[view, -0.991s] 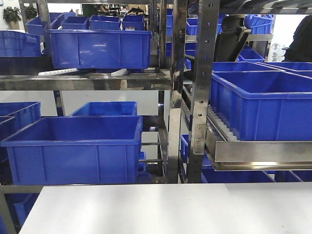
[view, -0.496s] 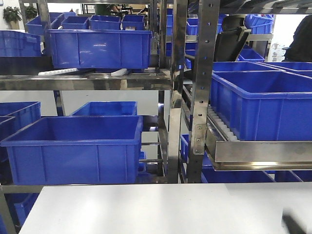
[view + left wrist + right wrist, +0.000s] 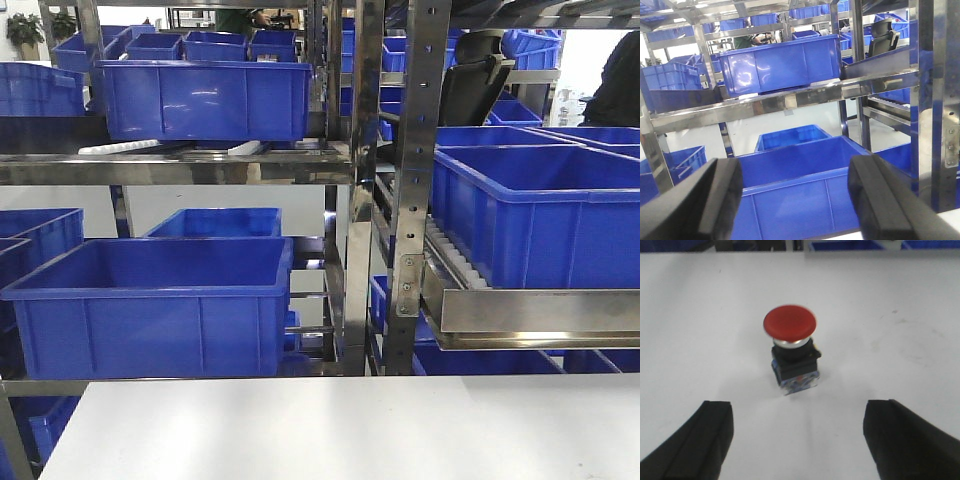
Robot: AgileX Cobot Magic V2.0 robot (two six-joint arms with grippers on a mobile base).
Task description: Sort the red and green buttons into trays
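The red button (image 3: 790, 322) stands upright on its dark blocky base on the white table (image 3: 890, 305), in the right wrist view. My right gripper (image 3: 797, 427) is open and empty, its black fingers (image 3: 710, 437) wide apart just short of the button. My left gripper (image 3: 797, 187) is open and empty, raised and facing the blue crates. The green button and both trays are out of view. Neither gripper shows in the front view.
Steel shelving (image 3: 400, 200) with several deep blue crates (image 3: 150, 305) stands behind the white table (image 3: 350, 430). A blue crate (image 3: 800, 185) lies straight ahead of the left gripper. A black chair back (image 3: 475, 85) shows at the upper right.
A dark blurred shape that showed at the front view's lower right half a second ago is gone. Nothing else has moved there.
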